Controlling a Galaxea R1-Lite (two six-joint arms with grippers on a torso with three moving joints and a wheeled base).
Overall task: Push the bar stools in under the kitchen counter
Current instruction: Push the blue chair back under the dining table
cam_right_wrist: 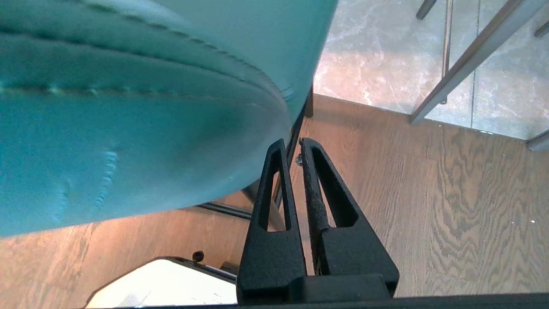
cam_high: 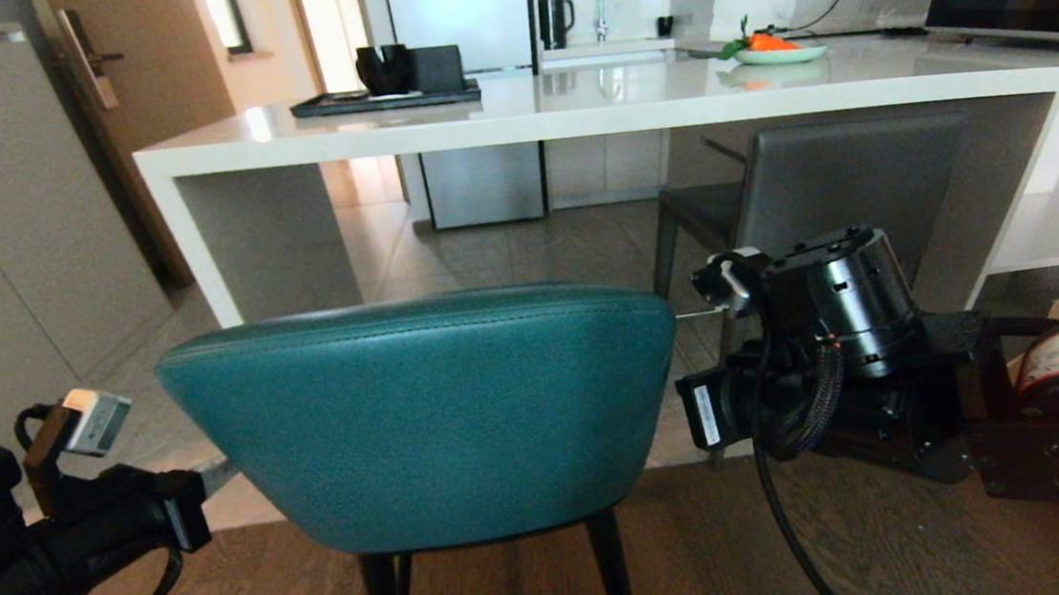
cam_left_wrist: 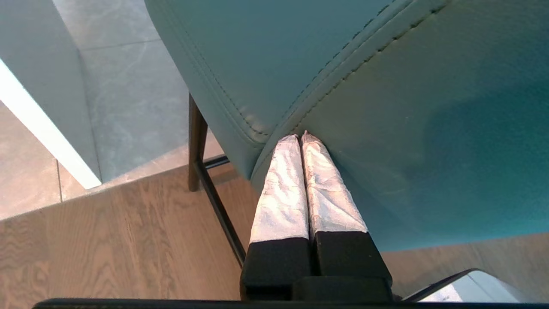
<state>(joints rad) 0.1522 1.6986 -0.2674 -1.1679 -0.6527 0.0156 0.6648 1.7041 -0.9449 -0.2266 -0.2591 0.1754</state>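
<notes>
The teal bar stool with the rounded padded back and thin black legs (cam_high: 425, 412) stood on the wooden floor just short of the long glossy white stone kitchen counter (cam_high: 627, 97), its back turned to the robot and its seat not yet beneath the slab. The dark grey leather stool with the rectangular back (cam_high: 850, 178) was already under the counter, off to the right of the teal stool and farther in. The left gripper (cam_left_wrist: 300, 136) had its silver-wrapped fingers (cam_left_wrist: 281, 189) pressed together, their tips touching the teal stool's back at the stitched seam on its left edge. The right gripper (cam_right_wrist: 291, 143), with black open-framed fingers (cam_right_wrist: 319, 201), stood just beside the teal stool's right edge; its jaws were nearly together with only a thin slit between them and nothing held, though I could not tell whether they touched the padding. Beyond the teal stool, on the counter top, sat a dark flat tray carrying black cups (cam_high: 386, 99) and a pale green plate with something orange on it (cam_high: 778, 51).
</notes>
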